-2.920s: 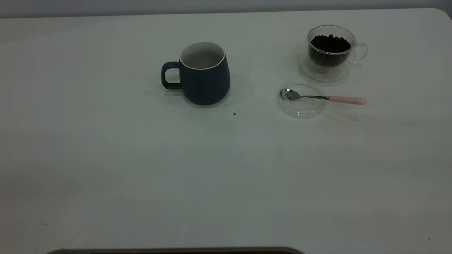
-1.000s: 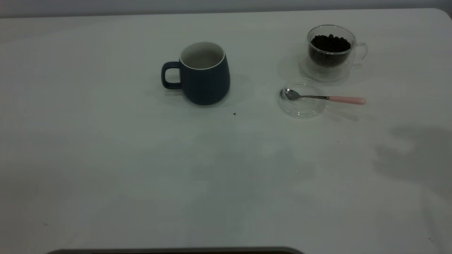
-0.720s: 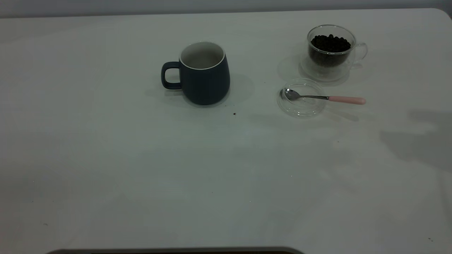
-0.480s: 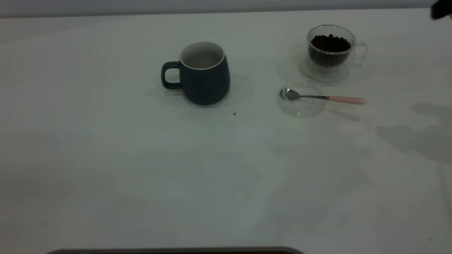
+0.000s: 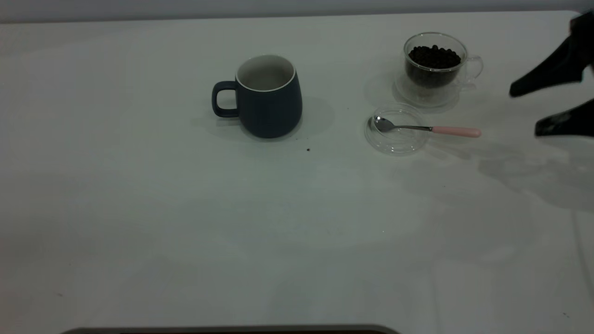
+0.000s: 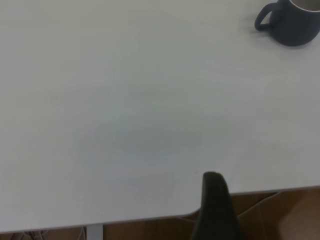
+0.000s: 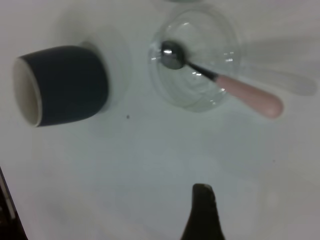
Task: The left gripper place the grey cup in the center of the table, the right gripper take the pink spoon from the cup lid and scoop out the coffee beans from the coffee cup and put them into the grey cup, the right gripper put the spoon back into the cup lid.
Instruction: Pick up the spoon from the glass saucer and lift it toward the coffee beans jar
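Note:
The grey cup (image 5: 271, 102) stands upright near the middle of the table (image 5: 278, 222), handle to the left; it also shows in the left wrist view (image 6: 295, 25) and the right wrist view (image 7: 70, 85). The pink spoon (image 5: 455, 131) (image 7: 247, 95) lies with its bowl in the cup lid (image 5: 394, 144) (image 7: 195, 102), handle pointing right. Behind the lid stands the coffee cup (image 5: 434, 79) filled with coffee beans (image 5: 434, 56). My right gripper (image 5: 523, 113) hovers open at the right edge, to the right of the spoon handle. My left gripper is parked off the table's edge; one finger (image 6: 214, 200) shows, nothing against it.
A stray dark speck (image 5: 308, 149) lies in front of the grey cup. The arm's shadow (image 5: 533, 176) falls on the table's right side. The table's rounded far right corner (image 5: 577, 14) is close behind my right gripper.
My right gripper has come into the exterior view from the right edge and moved down and in toward the spoon handle. Cups, lid and spoon have not moved.

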Controlling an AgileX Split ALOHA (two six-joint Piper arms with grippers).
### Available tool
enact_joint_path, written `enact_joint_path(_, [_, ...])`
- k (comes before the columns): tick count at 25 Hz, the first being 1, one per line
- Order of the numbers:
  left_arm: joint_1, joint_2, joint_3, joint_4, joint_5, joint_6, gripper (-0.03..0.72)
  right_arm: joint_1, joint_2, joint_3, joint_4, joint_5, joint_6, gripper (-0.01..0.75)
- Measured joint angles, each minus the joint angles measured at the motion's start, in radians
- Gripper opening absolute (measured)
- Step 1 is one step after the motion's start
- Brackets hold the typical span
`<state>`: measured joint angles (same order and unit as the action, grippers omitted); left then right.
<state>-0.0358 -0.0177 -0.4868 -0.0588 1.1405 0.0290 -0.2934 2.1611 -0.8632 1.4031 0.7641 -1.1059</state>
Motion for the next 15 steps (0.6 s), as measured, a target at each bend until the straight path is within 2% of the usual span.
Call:
enact_joint_path(5, [0.0, 0.0, 0.0, 0.0, 0.0, 0.0, 0.569, 0.0, 0.138, -0.004, 0.174, 0.02, -0.163, 0.64])
enact_joint_path(9, [0.0, 0.0, 0.0, 0.0, 0.0, 0.002, 0.569, 0.0, 0.241, -0.008, 0.351, 0.094, -0.348, 0.638])
enact_joint_path(15, [0.0, 0.0, 0.0, 0.0, 0.0, 0.001, 0.569, 0.01, 0.338, -0.061, 0.4, 0.143, -0.407, 0.637])
